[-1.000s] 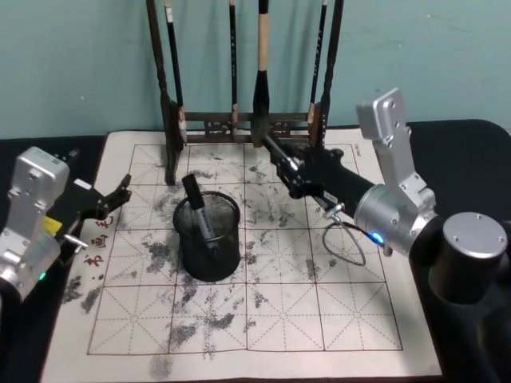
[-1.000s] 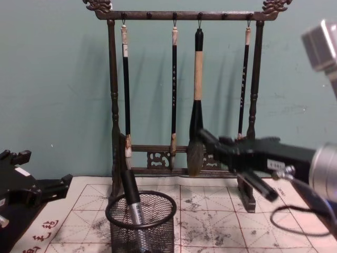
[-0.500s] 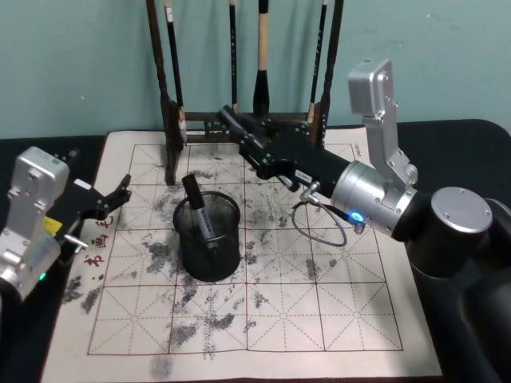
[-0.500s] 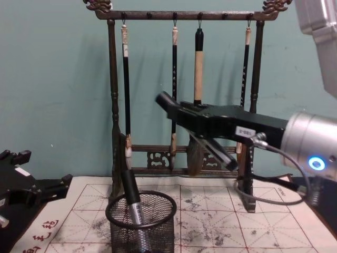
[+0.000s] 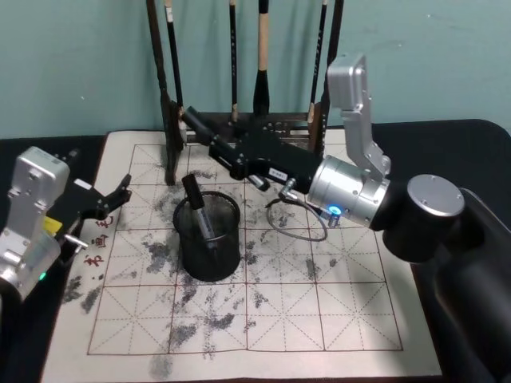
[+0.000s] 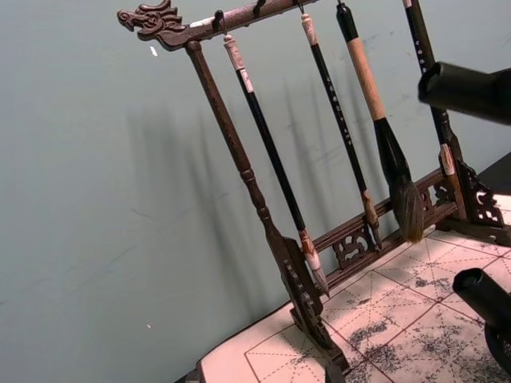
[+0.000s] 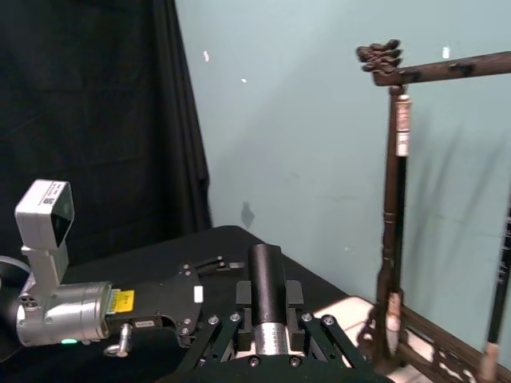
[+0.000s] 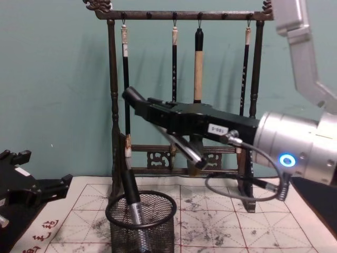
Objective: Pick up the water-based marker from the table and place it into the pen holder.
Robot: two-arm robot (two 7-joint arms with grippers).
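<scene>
We see the biggest change in the right arm: it has swung from the right side of the table (image 5: 319, 311) across to the left, in front of the brush rack (image 8: 112, 105). The right gripper (image 5: 231, 155) now hangs well above the pen holder (image 5: 209, 239), slightly behind it, where a second ago it was out to the right. In the right wrist view its fingers appear pinched on a dark round barrel with a grey band, which we take to be the water-based marker (image 7: 267, 279), still clear of the cup's mouth. So the carry looks nearly done; lowering and letting go remain, we judge. Another marker (image 5: 198, 209) already leans inside the holder, unmoved. The left gripper (image 5: 112, 199) has stayed parked at the mat's left edge, fingers spread and empty.
</scene>
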